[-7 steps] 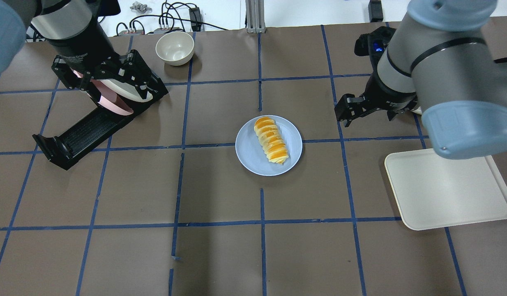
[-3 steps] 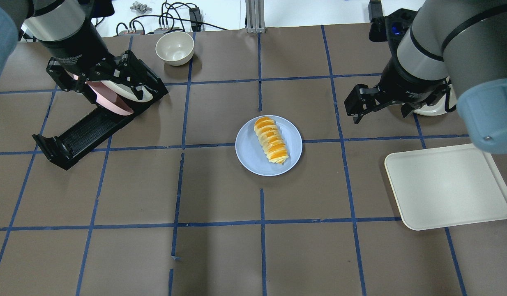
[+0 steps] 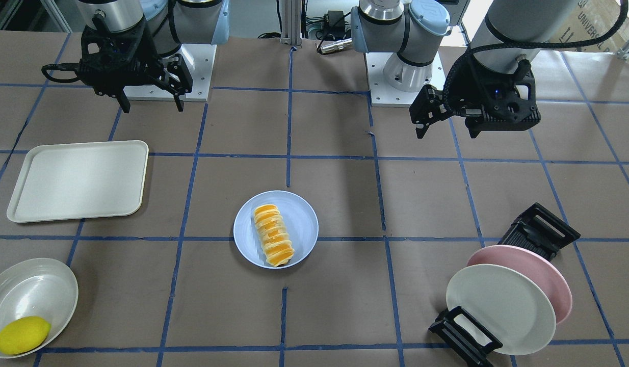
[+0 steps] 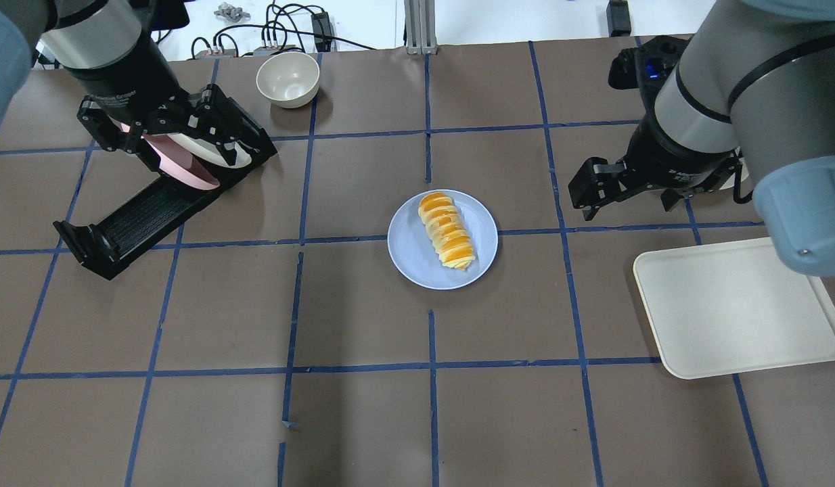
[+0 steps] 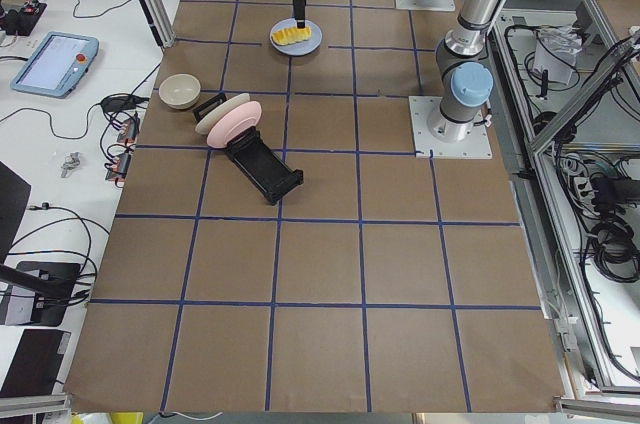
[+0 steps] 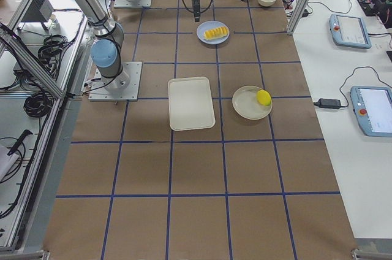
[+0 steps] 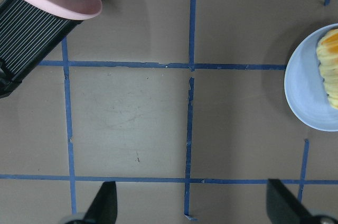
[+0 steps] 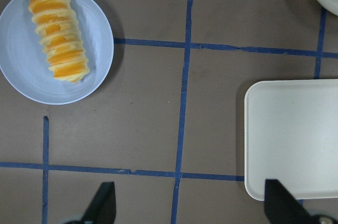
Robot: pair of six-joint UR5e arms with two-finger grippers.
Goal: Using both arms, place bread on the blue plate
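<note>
My left gripper (image 7: 193,207) hangs over the table with its 2 fingers spread wide and nothing between them. My right gripper (image 8: 191,206) is the same, spread and empty.

The twisted roll of bread (image 4: 446,230) with orange-gold and cream stripes lies on the round pale blue plate (image 4: 407,249). The plate is in the middle of the table, between my 2 arms and well apart from both grippers.

The table surface (image 4: 363,419) is a flat brown sheet, divided into squares by lines of blue tape. On my left, toward the far side, a black ribbed rack (image 3: 539,228) holds a pink round plate (image 3: 555,278) and a cream-white round plate (image 3: 498,306), both tilted on edge. A small cream bowl (image 4: 287,78) stands near the far edge.

On my right lies a cream rectangular tray (image 4: 735,311). Farther out is a white shallow dish (image 3: 31,288) with a yellow lemon (image 3: 21,334) in it. Beyond the far edge is a white bench (image 4: 370,20) with black cables (image 4: 282,28).
</note>
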